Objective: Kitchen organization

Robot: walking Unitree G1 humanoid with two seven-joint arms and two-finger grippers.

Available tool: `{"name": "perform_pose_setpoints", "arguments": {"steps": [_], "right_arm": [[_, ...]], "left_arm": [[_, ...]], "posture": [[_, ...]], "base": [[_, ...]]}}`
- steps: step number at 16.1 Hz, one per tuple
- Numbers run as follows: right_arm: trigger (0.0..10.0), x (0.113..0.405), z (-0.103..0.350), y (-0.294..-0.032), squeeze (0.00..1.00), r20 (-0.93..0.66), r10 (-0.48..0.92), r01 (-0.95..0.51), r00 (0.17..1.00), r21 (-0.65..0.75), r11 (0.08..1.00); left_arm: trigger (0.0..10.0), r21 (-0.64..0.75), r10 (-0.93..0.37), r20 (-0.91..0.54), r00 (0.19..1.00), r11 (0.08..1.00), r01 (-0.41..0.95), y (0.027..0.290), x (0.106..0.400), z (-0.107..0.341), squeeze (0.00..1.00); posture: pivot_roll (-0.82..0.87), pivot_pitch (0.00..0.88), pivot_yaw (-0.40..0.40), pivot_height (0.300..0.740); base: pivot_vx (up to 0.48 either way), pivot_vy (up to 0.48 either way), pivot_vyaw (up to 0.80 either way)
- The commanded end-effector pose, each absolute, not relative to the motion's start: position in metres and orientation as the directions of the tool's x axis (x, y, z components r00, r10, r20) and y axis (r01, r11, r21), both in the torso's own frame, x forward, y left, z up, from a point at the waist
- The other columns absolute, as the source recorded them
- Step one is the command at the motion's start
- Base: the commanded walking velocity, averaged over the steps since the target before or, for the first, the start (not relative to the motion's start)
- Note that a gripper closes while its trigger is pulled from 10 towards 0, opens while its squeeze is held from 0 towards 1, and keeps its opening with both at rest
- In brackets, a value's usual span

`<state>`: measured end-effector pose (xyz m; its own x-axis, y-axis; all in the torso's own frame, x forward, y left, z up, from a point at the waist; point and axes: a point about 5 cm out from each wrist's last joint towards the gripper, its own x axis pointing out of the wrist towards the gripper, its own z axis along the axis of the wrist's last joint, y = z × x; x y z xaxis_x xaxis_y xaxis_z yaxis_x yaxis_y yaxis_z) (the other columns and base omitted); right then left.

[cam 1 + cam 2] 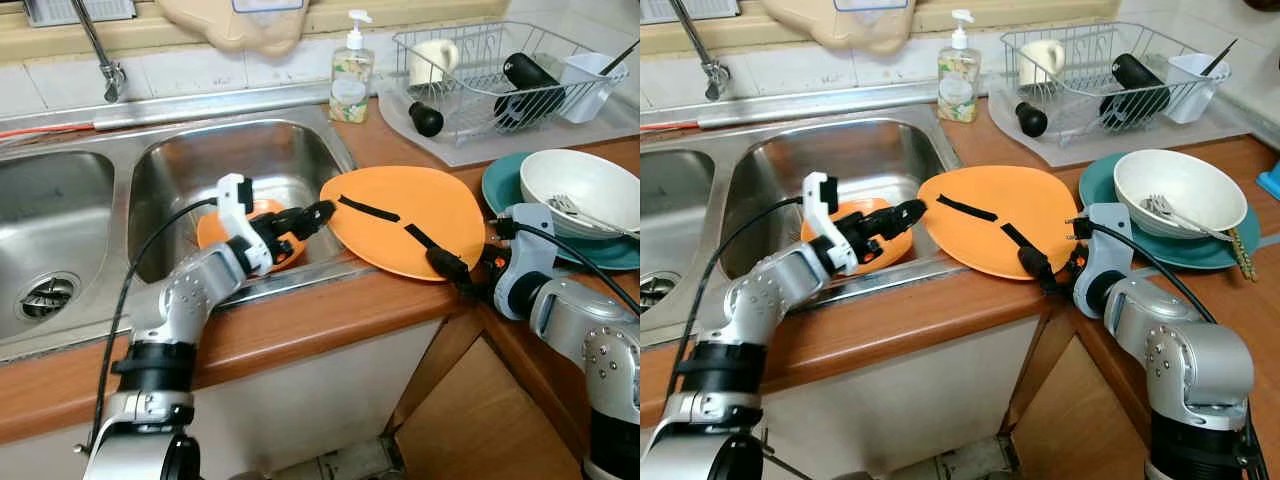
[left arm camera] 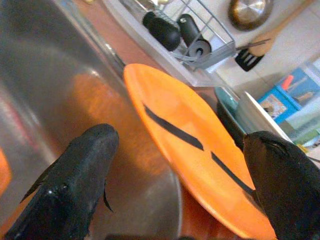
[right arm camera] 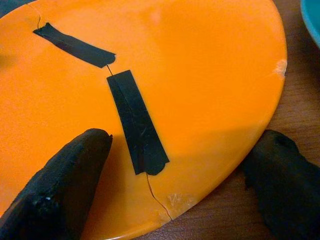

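Left eye view: a large orange plate (image 1: pixel 405 220), cracked and patched with two strips of black tape (image 1: pixel 368 209), lies on the wooden counter (image 1: pixel 300 330), its left edge overhanging the rim of the steel sink (image 1: pixel 240 160). The right gripper (image 1: pixel 452 268) sits at the plate's near edge, one finger lying on top of the plate. The left gripper (image 1: pixel 310 216) reaches over the sink toward the plate's sink-side edge, and a smaller orange dish (image 1: pixel 215 232) lies in the basin under that arm. Beyond the plate stand a soap dispenser (image 1: pixel 352 72) and a wire dish rack (image 1: pixel 500 70); beside the plate, away from the sink, a white bowl (image 1: pixel 580 185) with a fork rests on a teal plate (image 1: pixel 505 185).

Right eye view: the same layout (seen slightly shifted), with the right gripper's fingers at the plate's near rim.

Left wrist view: the left gripper's two black fingers (image 2: pixel 75 180) stand apart, with the plate's edge between them but not touched.

Right wrist view: the right gripper's fingers (image 3: pixel 55 185) are spread, one over the plate beside the tape, the other off the rim over the counter; whether they touch the plate is not clear.
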<state>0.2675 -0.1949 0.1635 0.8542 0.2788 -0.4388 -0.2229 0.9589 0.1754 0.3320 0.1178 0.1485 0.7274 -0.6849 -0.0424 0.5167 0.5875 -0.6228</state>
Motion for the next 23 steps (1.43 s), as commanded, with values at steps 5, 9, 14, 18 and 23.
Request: {"name": "perform_pose_setpoints", "arguments": {"steps": [5, 9, 14, 18, 23], "right_arm": [[10.0, 0.272, 0.170, -0.184, 0.00, -0.386, 0.327, -0.282, 0.863, 0.169, 0.944], [10.0, 0.274, 0.175, -0.177, 0.00, -0.345, 0.363, -0.324, 0.865, 0.166, 0.931], [10.0, 0.276, 0.175, -0.177, 0.00, -0.339, 0.365, -0.331, 0.867, 0.156, 0.931], [10.0, 0.278, 0.175, -0.178, 0.00, -0.327, 0.355, -0.326, 0.876, 0.142, 0.935], [10.0, 0.280, 0.179, -0.178, 0.00, -0.307, 0.353, -0.327, 0.884, 0.135, 0.935]], "left_arm": [[10.0, -0.641, -0.707, -0.087, 0.702, 0.579, 0.504, 0.112, 0.338, 0.141, 0.00], [0.0, -0.691, -0.730, -0.042, 0.682, 0.514, 0.508, 0.106, 0.340, 0.139, 0.00], [0.0, -0.722, -0.731, 0.039, 0.681, 0.451, 0.526, 0.103, 0.340, 0.144, 0.00], [0.0, -0.741, -0.716, 0.140, 0.684, 0.383, 0.552, 0.107, 0.338, 0.150, 0.00], [0.0, -0.738, -0.711, 0.185, 0.678, 0.355, 0.574, 0.107, 0.336, 0.155, 0.00]], "posture": [[-0.08, 0.000, 0.053, 0.740], [-0.08, 0.000, 0.057, 0.740], [-0.08, 0.000, 0.060, 0.740], [-0.08, 0.000, 0.055, 0.740], [-0.08, 0.000, 0.052, 0.740]], "base": [[0.000, 0.000, 0.00], [0.000, 0.000, 0.00], [0.000, 0.000, 0.00], [0.000, 0.000, 0.00], [0.000, 0.000, 0.00]]}}
